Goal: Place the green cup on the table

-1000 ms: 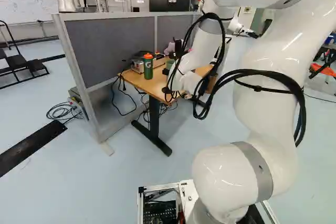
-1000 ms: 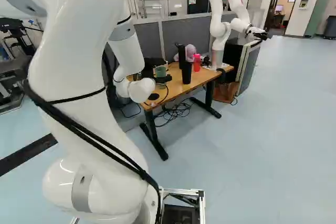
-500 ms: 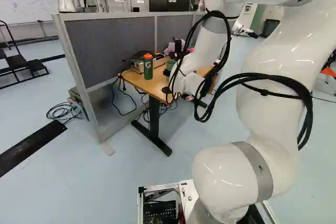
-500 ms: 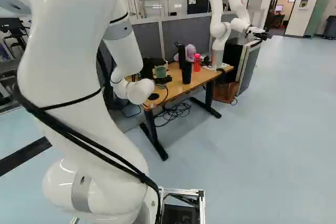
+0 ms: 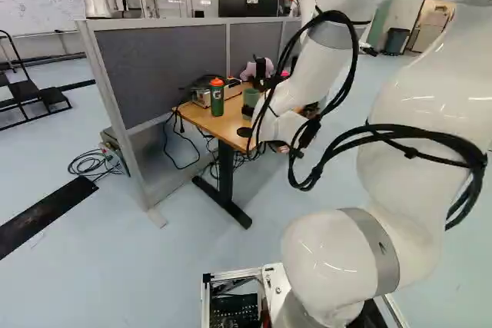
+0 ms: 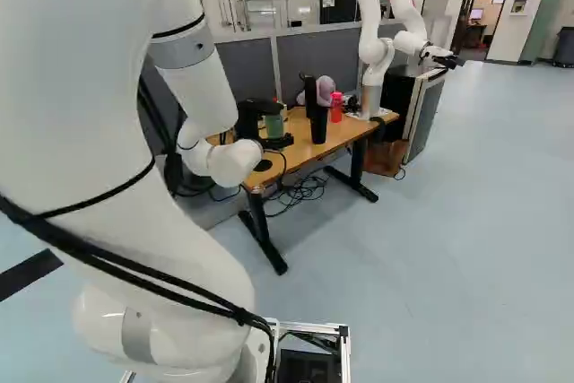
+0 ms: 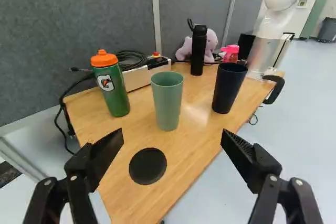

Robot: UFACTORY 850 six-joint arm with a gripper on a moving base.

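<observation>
Pincer (image 7: 172,134) spread wide, empty. Green cup (image 7: 167,103) upright on table (image 7: 194,132), between bottle (image 7: 113,90) left and dark cup (image 7: 229,88) right. Likely approaching: ease far side-ward, centre green cup, close gently.

The tool (image 7: 172,136) stands open. Ahead, the green cup (image 7: 167,100) is upright on the surface (image 7: 194,145) between the bottle (image 7: 111,90), left, and dark cup (image 7: 229,87), right; a black disc (image 7: 147,166) lies nearer, a flask (image 7: 198,51) stands farther.
</observation>
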